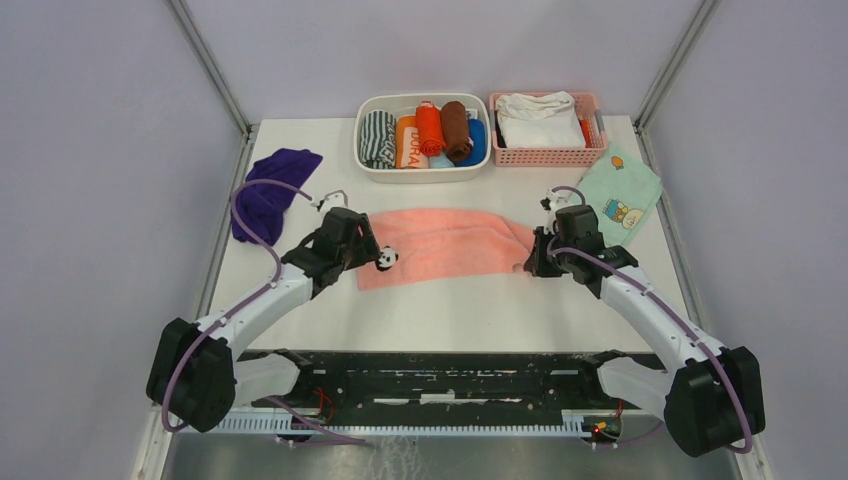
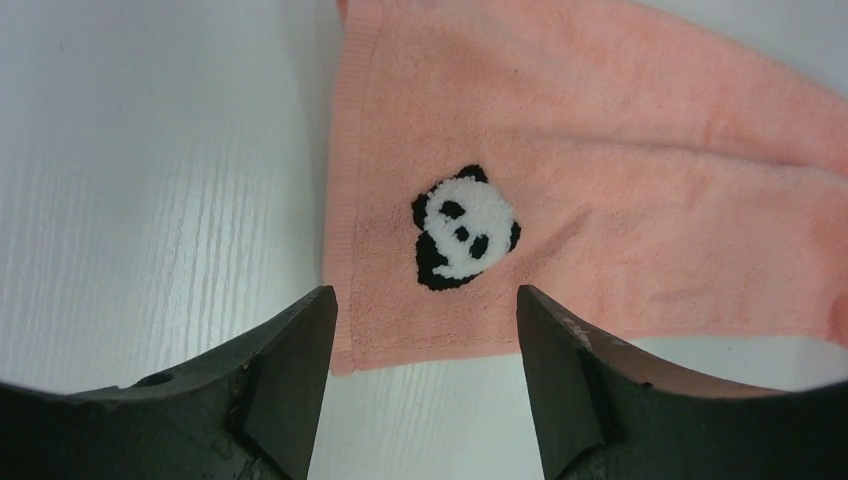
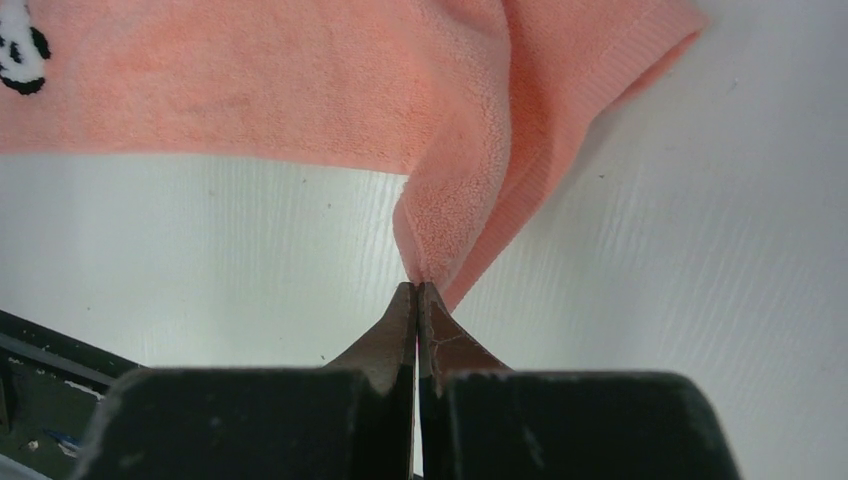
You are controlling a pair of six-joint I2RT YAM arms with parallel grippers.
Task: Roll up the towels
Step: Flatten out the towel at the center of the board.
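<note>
The salmon-pink towel (image 1: 445,245) lies folded lengthwise across the middle of the table, a small panda patch (image 2: 464,228) near its left end. My left gripper (image 1: 372,262) is open just above that left end; its fingers (image 2: 290,370) straddle the near left corner without touching it. My right gripper (image 1: 530,265) is shut on the towel's near right corner (image 3: 450,235) and lifts it slightly. The purple towel (image 1: 270,192) lies crumpled at the far left of the table, apart from both grippers.
A white bin (image 1: 365,165) with several rolled towels stands at the back centre. A pink basket (image 1: 545,155) holding a white folded cloth stands to its right. A mint-green cartoon-print cloth (image 1: 620,192) lies at the right. The black arm mount (image 1: 440,375) spans the near edge.
</note>
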